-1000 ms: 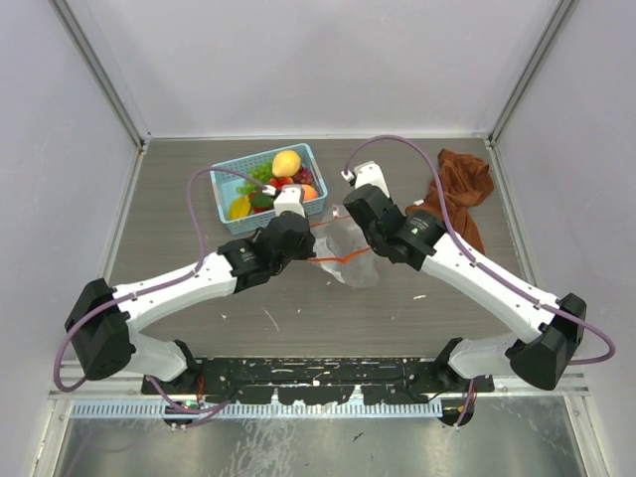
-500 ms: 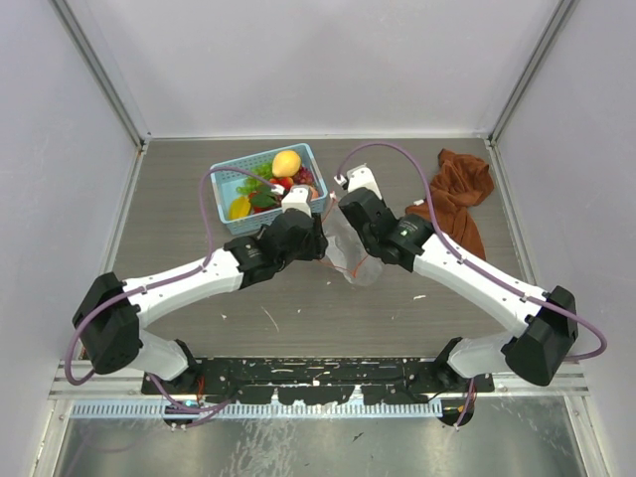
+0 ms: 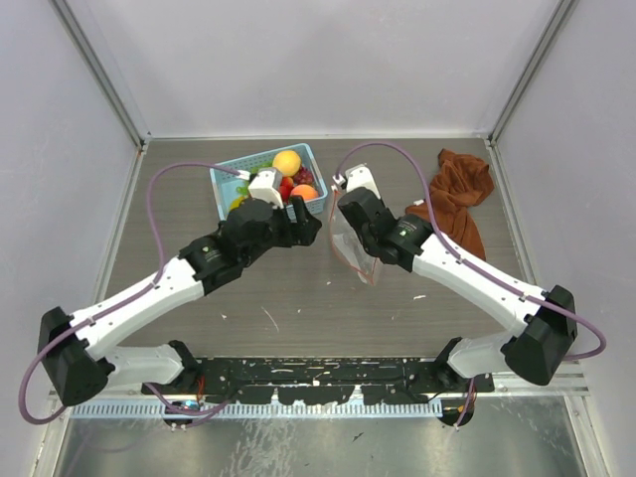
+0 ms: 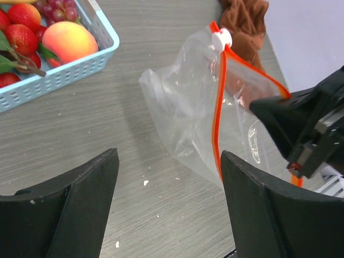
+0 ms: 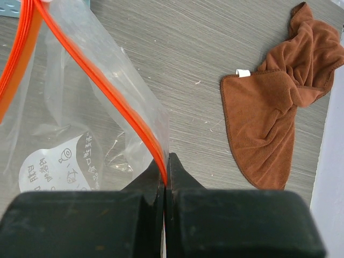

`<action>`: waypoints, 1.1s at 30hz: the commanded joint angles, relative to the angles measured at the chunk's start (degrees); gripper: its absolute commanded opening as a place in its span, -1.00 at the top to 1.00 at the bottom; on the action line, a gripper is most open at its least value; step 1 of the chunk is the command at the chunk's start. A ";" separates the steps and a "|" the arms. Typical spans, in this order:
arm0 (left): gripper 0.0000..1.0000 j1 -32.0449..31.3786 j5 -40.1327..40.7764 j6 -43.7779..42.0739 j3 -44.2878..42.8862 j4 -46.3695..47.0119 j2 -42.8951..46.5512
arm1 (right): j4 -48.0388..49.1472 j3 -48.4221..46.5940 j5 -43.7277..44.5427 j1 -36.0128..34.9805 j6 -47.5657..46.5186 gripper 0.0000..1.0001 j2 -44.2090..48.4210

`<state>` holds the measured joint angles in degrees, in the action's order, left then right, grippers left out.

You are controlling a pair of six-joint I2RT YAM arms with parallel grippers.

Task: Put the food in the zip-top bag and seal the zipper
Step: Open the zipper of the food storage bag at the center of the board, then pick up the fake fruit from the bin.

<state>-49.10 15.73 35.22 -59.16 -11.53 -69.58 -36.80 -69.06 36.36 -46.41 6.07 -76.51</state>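
Right wrist: right claw [image 5: 164, 160] pinches the bag [image 5: 80, 123] by its zipper [image 5: 107, 90]; left claw [image 4: 169, 161] spread, empty. Bag flimsy, slippery; grip zipper edge.

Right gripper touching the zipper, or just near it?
Touching. Right wrist view: the right gripper is shut on the zipper, the orange strip pinched in its jaws.

basket [image 4: 64, 75]: cut by top and left edges, left wrist view; near side behind left arm [image 3: 238, 234] from above
cloth [image 4: 247, 21]: cut by top edge, same view
bag [image 5: 91, 102]: runs off left edge, right wrist view; label [image 5: 56, 164] print unreadable
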 commanded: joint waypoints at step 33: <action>-0.91 17.81 -23.56 5.52 -0.18 7.04 -4.88 | -2.25 -9.08 6.39 -2.78 1.83 0.99 -6.77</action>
<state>-30.39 -2.90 32.95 -62.70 -13.30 -81.69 -40.38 -74.72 41.30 -48.95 6.24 -82.17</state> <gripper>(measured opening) 0.952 0.034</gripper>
